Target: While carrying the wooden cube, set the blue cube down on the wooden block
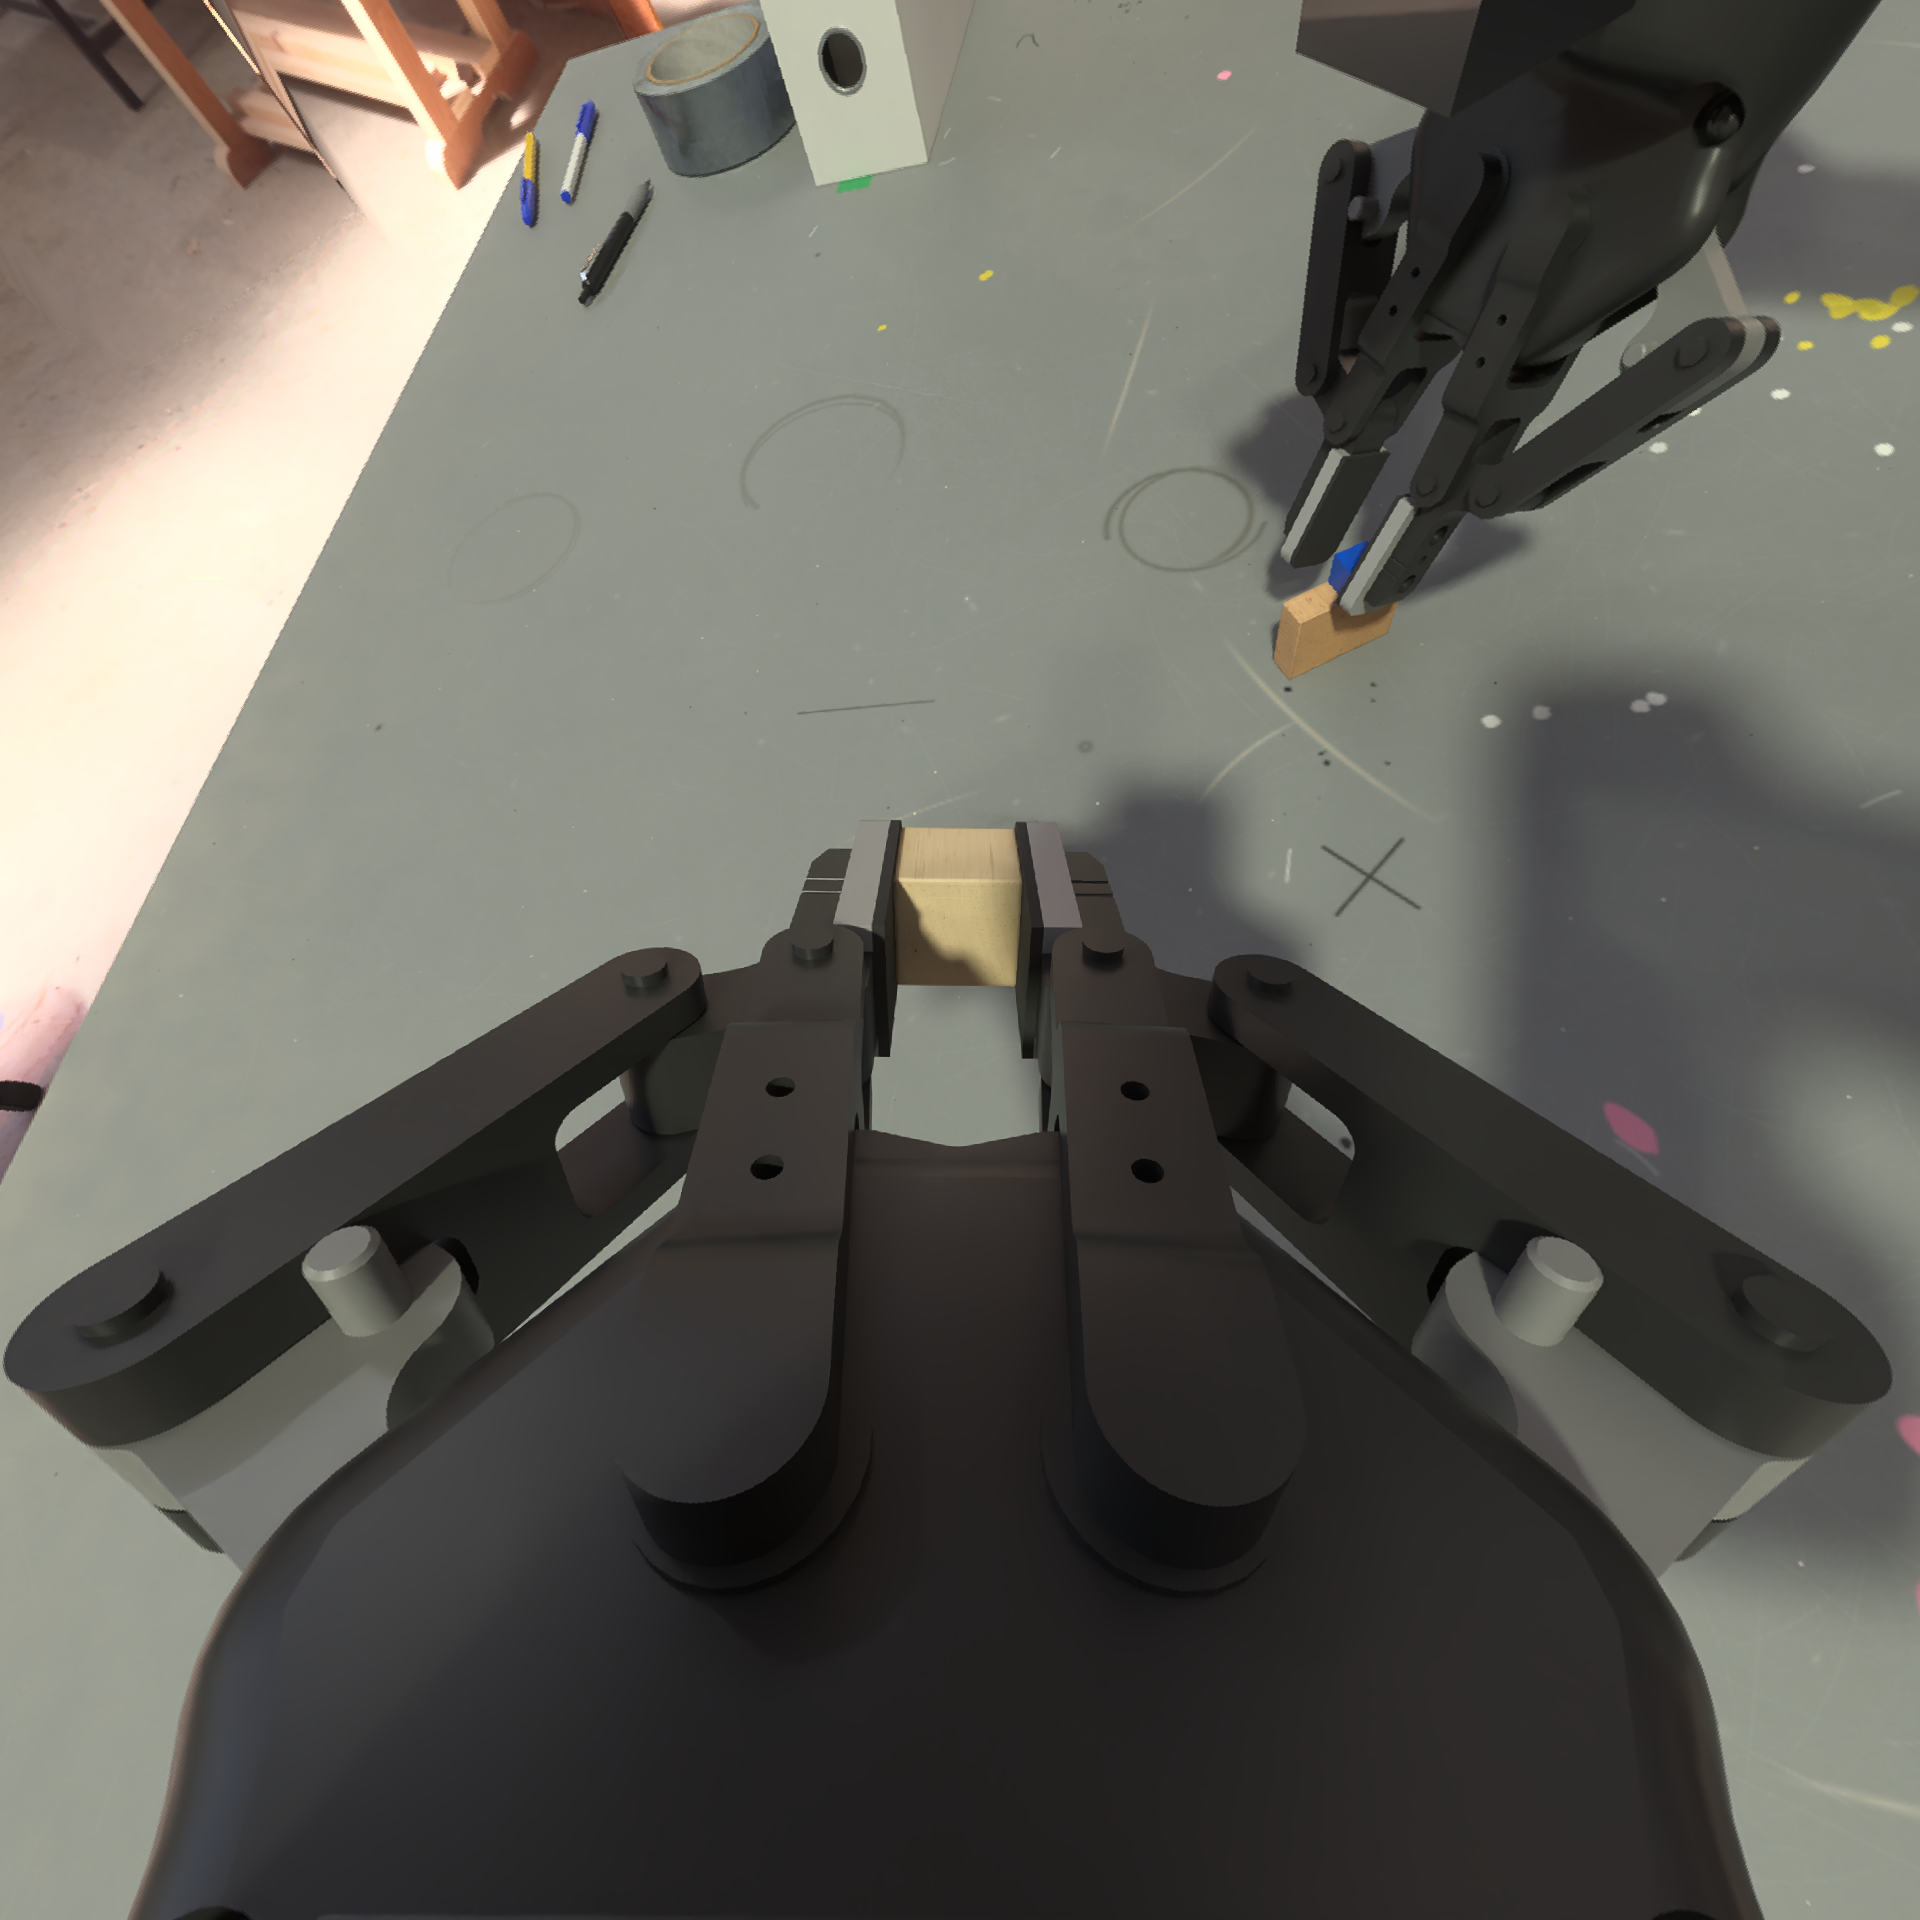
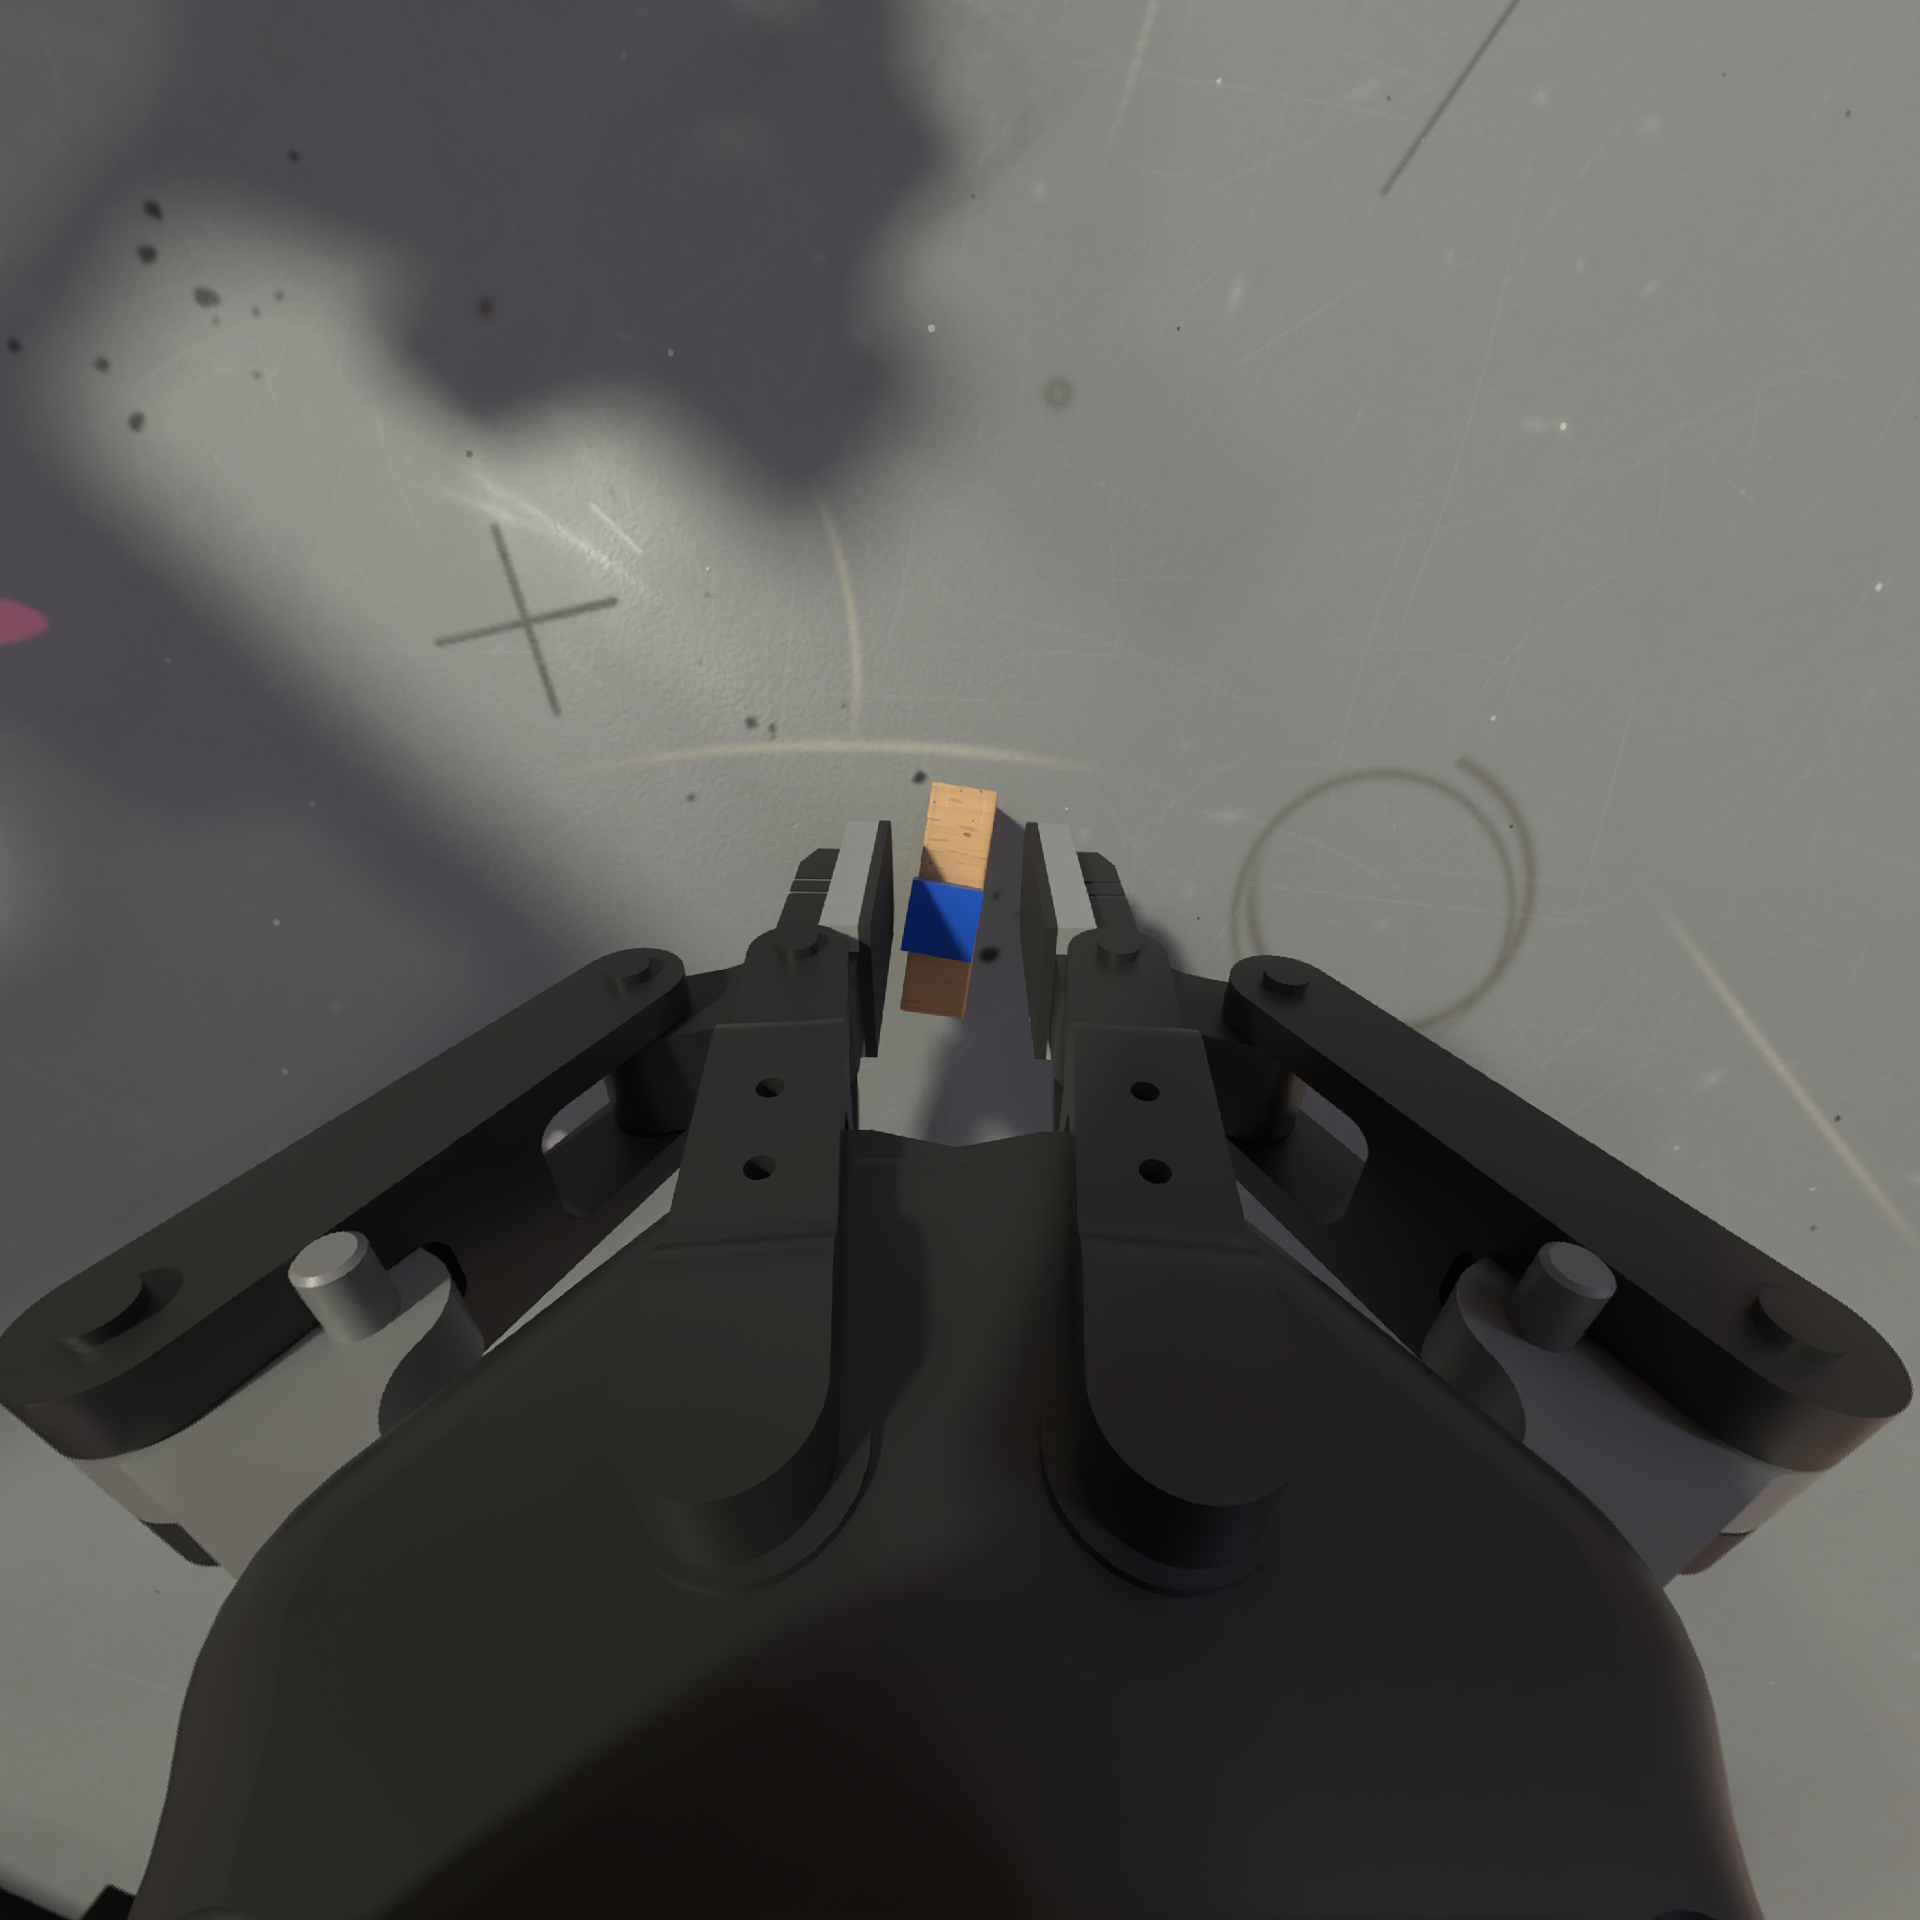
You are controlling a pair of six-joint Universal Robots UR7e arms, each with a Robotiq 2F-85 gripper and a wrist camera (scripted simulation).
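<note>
My left gripper (image 1: pixel 956 844) is shut on the pale wooden cube (image 1: pixel 954 914) and holds it above the grey table (image 1: pixel 623 644). At the far right of the left wrist view, my right gripper (image 1: pixel 1332 578) points down over the wooden block (image 1: pixel 1322 634), with the blue cube (image 1: pixel 1348 562) between its fingers. In the right wrist view the blue cube (image 2: pixel 941 918) rests on top of the long wooden block (image 2: pixel 962 831). My right gripper (image 2: pixel 958 862) straddles them with its jaws apart. There is a gap between the cube and the right pad.
A roll of grey tape (image 1: pixel 707 104), a white box with a round hole (image 1: pixel 854 88), two blue markers (image 1: pixel 578 151) and a black marker (image 1: pixel 615 244) lie at the table's far left. The table's left edge (image 1: pixel 343 540) runs diagonally. Wooden furniture (image 1: pixel 395 62) stands beyond it.
</note>
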